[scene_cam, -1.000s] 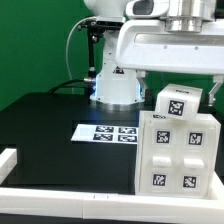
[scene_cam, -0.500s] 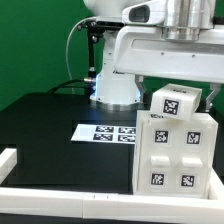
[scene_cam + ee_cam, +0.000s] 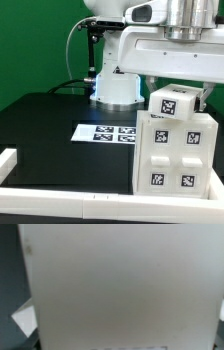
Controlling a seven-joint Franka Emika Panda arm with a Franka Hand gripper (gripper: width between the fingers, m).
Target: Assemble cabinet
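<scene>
1. The cabinet [image 3: 176, 152] stands upright on the black bench [image 3: 45, 125] at the exterior view's right, near the front white border rail [image 3: 60, 192].
2. Its facing side shows two protruding handles and several square tags.
3. A smaller white block [image 3: 176, 103] bearing tags sits on the cabinet's top.
4. The gripper [image 3: 178, 92] hangs directly over that block. The fingers are visible on both sides of it, closed on it.
5. The marker board [image 3: 108, 132] lies flat just beside the cabinet, on the exterior view's left.
6. The wrist view is filled by a blurred plain white surface.
</scene>
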